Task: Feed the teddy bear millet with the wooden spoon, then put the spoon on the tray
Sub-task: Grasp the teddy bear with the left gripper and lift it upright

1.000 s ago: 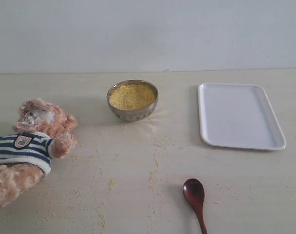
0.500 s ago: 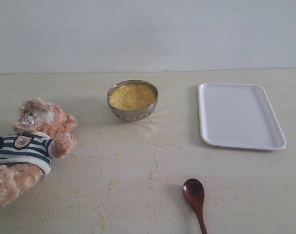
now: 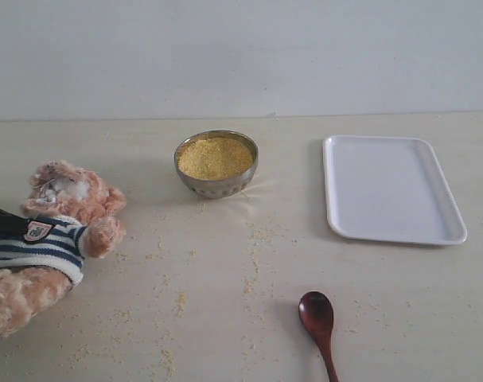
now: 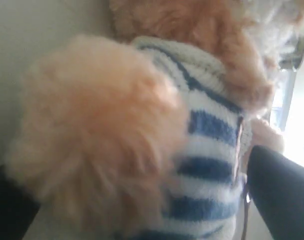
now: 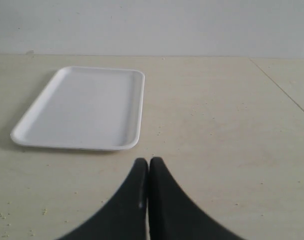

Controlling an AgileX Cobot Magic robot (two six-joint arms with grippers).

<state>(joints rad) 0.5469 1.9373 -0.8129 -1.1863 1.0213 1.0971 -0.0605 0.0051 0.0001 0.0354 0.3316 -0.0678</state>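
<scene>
Loose grains dust the pale matte table (image 3: 400,310). The curly tan plush teddy bear (image 3: 70,199), in a knit striped shirt, lies between the left gripper's (image 4: 134,170) widely spread black jaws. The smooth white round-cornered tray (image 5: 76,145) lies ahead of the right gripper's (image 5: 144,161) jaws, which are pressed tip to tip. Well apart from the left jaws are a round steel bowl (image 3: 216,188) heaped with fine yellow millet (image 3: 216,157) and the glossy dark wooden spoon (image 3: 317,314).

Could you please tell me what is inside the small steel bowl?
The steel bowl is filled almost to the rim with yellow millet. The grains cover its inner walls and bottom, so anything beneath them cannot be seen.
</scene>
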